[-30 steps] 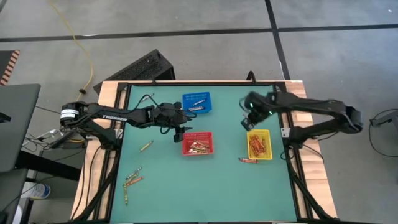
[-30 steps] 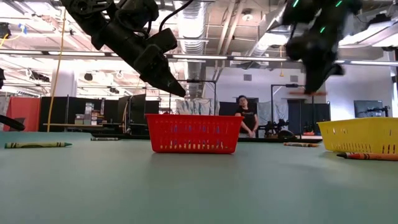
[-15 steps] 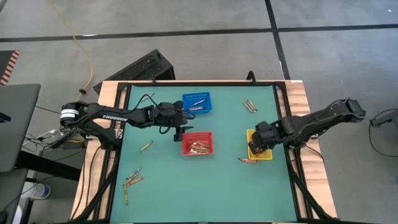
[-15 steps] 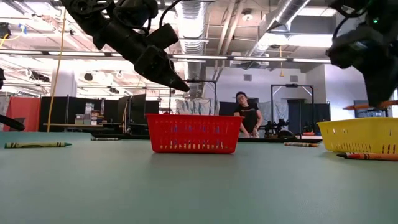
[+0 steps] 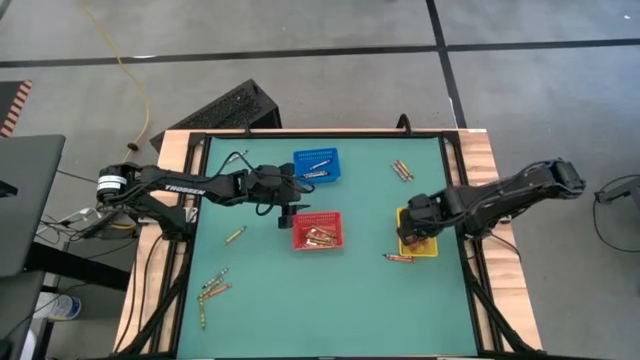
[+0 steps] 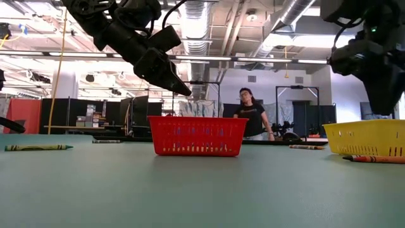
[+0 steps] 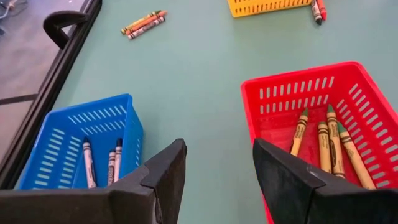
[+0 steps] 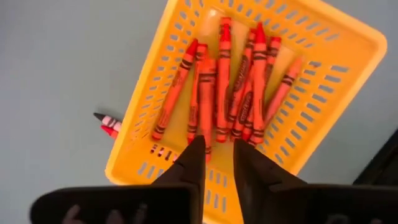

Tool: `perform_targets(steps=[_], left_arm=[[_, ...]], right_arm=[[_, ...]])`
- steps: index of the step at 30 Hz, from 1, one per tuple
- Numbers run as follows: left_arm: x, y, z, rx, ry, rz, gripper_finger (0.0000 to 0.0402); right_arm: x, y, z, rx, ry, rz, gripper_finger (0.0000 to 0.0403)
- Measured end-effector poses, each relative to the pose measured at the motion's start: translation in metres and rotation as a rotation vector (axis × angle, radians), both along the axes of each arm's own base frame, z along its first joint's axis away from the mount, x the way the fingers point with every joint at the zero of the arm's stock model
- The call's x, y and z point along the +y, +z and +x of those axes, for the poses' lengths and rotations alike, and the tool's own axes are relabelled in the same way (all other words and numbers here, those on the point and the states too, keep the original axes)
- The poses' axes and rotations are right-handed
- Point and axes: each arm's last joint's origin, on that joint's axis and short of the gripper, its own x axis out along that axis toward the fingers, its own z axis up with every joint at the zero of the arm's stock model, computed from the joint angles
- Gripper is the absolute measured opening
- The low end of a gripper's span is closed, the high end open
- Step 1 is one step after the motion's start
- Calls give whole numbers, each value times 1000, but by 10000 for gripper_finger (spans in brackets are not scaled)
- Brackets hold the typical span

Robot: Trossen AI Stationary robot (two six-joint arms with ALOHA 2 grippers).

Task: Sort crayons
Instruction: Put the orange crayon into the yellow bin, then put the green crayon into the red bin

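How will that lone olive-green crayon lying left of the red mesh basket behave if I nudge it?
The olive-green crayon looks round and thin, so it will probably roll across the smooth green table. It seems light and stiff; nothing beside it would stop it.

Right gripper (image 8: 216,163) over yellow basket (image 8: 348,74), fingers slightly parted. Orange-red crayons (image 8: 231,93) piled inside. Two crayons (image 8: 108,124) on table beside basket.

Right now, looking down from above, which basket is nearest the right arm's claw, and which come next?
From the right gripper:
1. Yellow basket, directly under it at the table's right.
2. Red basket, mid-table.
3. Blue basket, farther back, near the left gripper.
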Motion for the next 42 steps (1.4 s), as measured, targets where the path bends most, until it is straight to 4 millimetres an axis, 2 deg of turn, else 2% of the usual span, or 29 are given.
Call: perform_targets(steps=[8, 11, 16, 21, 28, 31, 36, 42], left_arm=[[0, 0, 0, 4, 1, -2, 176], [0, 0, 0, 2, 1, -2, 176], [0, 0, 0, -7, 10, -18, 176], [0, 0, 0, -4, 26, -48, 176], [0, -1, 0, -5, 36, -57, 176], [0, 0, 0, -8, 48, -68, 176], [0, -1, -1, -2, 59, -86, 176], [1, -2, -1, 9, 78, -79, 176]], right_arm=[[-18, 17, 7, -57, 65, -40, 87], [-36, 20, 9, -60, 87, -109, 86], [-77, 16, 13, -59, 123, -167, 86], [-122, 5, 17, -59, 155, -198, 86], [-190, -28, 13, 58, 202, -169, 85], [-214, -37, 10, 97, 211, -146, 85], [-237, -51, 7, 137, 231, -114, 85], [-245, -67, 9, 158, 260, -84, 85]])
